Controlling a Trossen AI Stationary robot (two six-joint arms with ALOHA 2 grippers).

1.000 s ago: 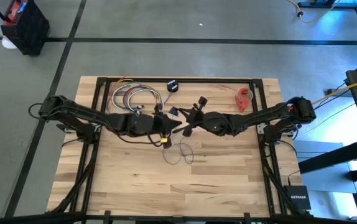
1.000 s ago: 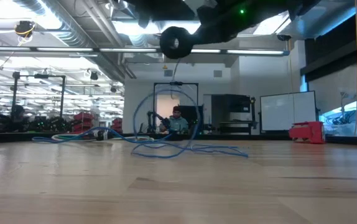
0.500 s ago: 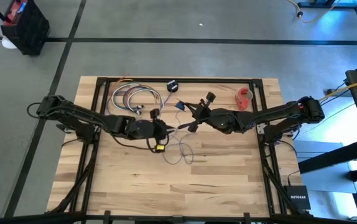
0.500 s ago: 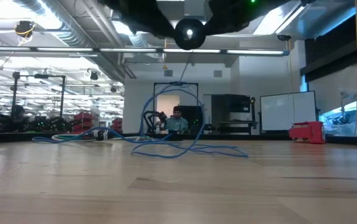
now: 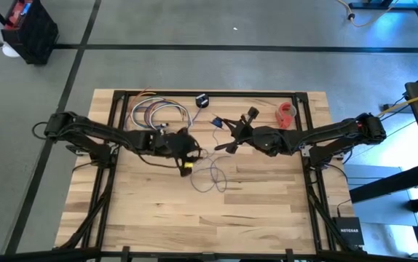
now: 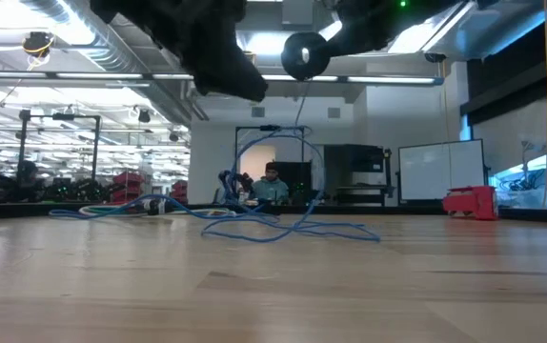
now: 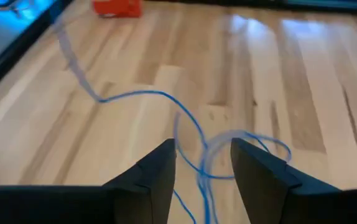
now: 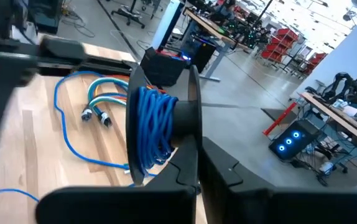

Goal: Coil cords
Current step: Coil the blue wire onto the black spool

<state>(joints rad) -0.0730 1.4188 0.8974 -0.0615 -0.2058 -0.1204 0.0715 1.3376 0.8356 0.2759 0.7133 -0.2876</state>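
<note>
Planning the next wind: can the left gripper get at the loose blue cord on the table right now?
Probably yes. The left gripper is open above the loose cord, its loops on bare wood between and just past the fingers, nothing covering them. The right gripper, holding the spool, is off to the side.

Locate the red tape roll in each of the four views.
High view: red tape roll on the table's far right part.
Low view: the red thing at right may be it; cannot tell.
Left wrist view: top edge.
Right wrist view: not in it.
Shared landmark: blue cord.
</note>
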